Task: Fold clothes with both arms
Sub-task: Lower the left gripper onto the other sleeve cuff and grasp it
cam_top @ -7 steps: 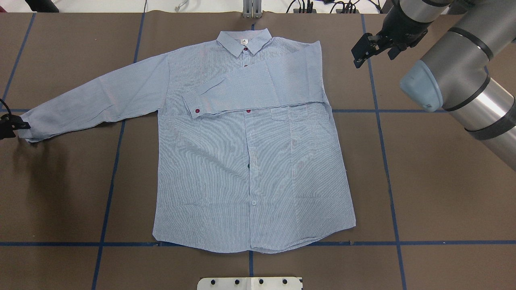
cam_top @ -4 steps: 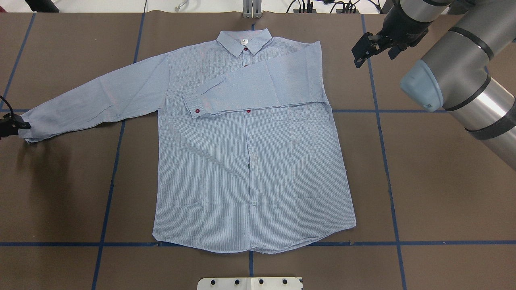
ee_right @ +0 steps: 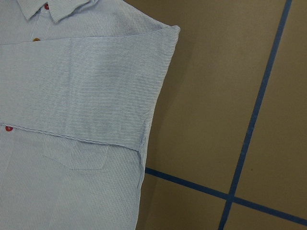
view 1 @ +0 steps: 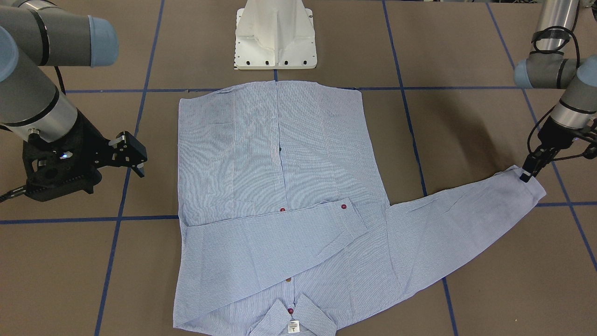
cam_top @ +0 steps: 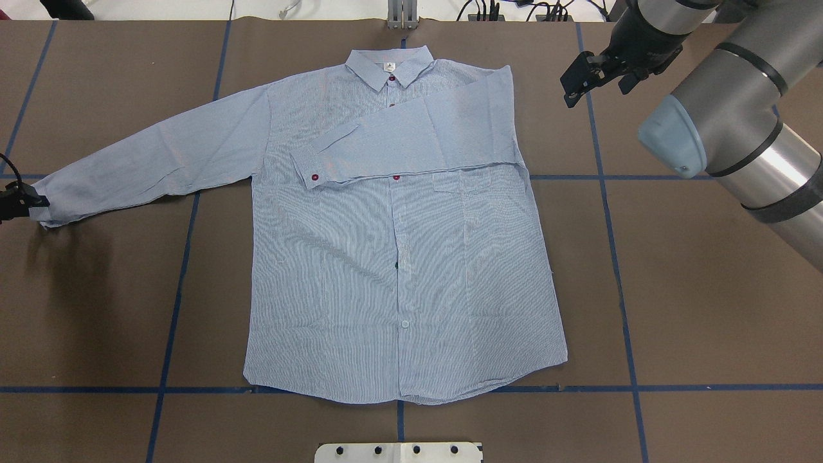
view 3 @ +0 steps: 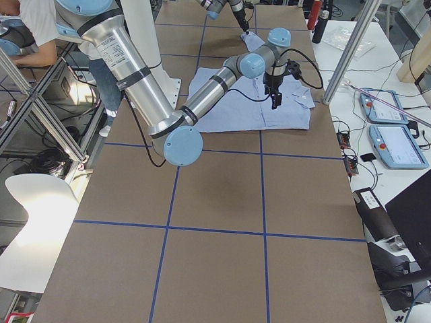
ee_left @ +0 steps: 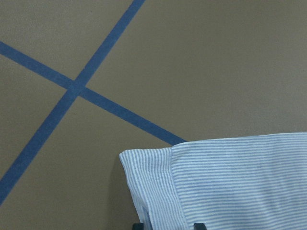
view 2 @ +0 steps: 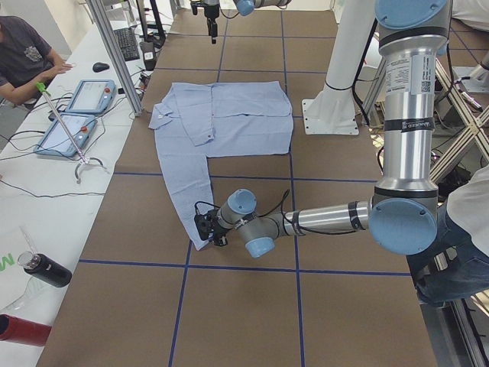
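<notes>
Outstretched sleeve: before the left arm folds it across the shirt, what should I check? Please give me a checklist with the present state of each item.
1. Grip: left gripper shut on the cuff: not yet, still closing.
2. Both layers of the cuff caught: cannot tell.
3. The other sleeve folded flat across the chest: ok.
4. The right gripper open, beside the shoulder and off the shirt: ok.
5. Shirt body flat, hem even: ok.
</notes>
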Action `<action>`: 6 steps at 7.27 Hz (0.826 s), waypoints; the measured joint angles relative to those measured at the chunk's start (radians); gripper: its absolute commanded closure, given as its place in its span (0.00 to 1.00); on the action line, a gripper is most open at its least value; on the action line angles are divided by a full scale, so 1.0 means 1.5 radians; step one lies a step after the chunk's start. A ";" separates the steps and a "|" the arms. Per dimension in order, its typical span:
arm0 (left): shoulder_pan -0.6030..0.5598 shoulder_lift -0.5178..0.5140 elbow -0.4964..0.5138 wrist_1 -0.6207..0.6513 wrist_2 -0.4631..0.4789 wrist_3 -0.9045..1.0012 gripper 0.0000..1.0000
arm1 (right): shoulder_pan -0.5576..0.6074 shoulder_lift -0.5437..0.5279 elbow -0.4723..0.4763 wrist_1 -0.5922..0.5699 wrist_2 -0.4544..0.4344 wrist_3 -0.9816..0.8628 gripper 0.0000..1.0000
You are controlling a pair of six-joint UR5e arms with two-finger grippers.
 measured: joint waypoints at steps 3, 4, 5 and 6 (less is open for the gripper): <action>-0.002 0.002 0.001 0.001 0.002 0.000 0.60 | -0.001 -0.001 0.002 0.000 -0.001 0.004 0.00; -0.003 0.003 0.001 0.001 0.003 0.000 0.60 | -0.001 -0.001 0.002 0.000 -0.001 0.004 0.00; -0.004 0.004 0.002 0.001 0.003 0.000 0.61 | -0.001 -0.001 0.003 0.001 -0.001 0.004 0.00; -0.004 0.005 0.002 0.001 0.004 0.000 0.64 | -0.002 -0.002 0.003 0.001 -0.001 0.004 0.00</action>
